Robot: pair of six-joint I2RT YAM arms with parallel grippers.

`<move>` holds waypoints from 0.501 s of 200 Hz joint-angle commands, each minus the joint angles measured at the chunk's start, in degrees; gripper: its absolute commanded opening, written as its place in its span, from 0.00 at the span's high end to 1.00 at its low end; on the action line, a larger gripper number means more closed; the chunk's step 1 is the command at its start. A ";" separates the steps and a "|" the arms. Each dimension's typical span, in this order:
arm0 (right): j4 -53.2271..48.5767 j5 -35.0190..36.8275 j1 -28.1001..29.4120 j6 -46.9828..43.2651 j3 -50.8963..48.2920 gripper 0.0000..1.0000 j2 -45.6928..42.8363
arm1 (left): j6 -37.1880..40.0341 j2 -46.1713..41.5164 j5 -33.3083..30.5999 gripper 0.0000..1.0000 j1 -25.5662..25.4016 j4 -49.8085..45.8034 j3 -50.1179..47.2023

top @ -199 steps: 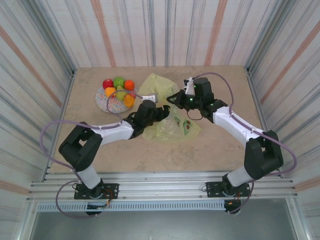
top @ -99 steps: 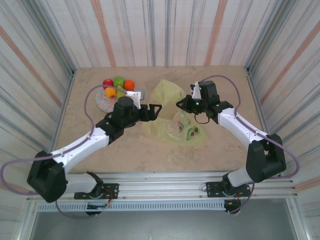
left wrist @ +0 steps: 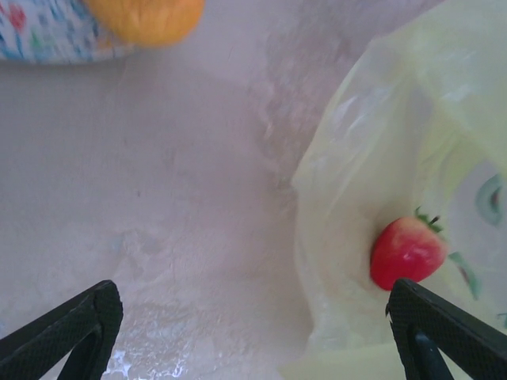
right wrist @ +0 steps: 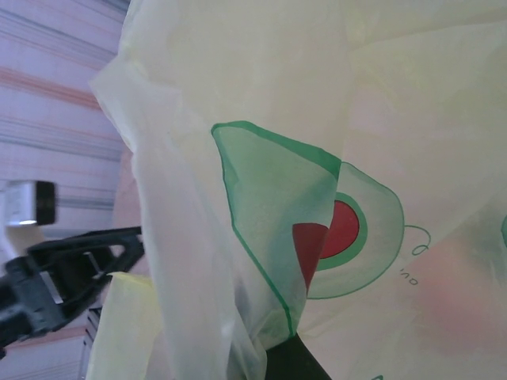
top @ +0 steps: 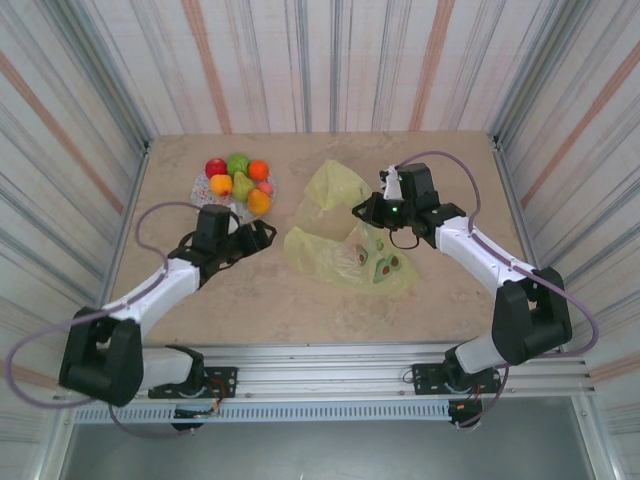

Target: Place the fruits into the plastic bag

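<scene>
Fruits [top: 237,166] were mostly piled on the speckled plate [top: 204,192] at the far left of the table [top: 300,310], and one strawberry [left wrist: 406,252] showed through the plastic of the bag [top: 335,250]. That bag lay crumpled mid-table, near the plate but not touching it. Right gripper [top: 360,209] was pinched tight on the bag's open rim, holding it up a bit. Left gripper [top: 258,233] hung low between plate and bag, fingers spread wide, nothing in them.
</scene>
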 commanded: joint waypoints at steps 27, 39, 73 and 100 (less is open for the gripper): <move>0.42 -1.59 0.07 -1.30 1.79 1.00 -0.01 | -3.46 15.30 9.94 0.11 -1.34 8.81 7.17; 0.46 -1.70 0.18 -1.26 1.98 1.00 -0.02 | -3.87 18.88 11.19 0.12 -2.46 11.00 8.86; 0.24 -1.73 0.25 -1.35 2.82 1.00 -0.12 | -5.32 28.42 13.50 0.26 -6.17 14.95 13.40; -0.97 -0.84 0.08 -2.80 3.78 1.00 -0.58 | -8.10 31.45 15.64 0.53 -8.22 20.68 14.18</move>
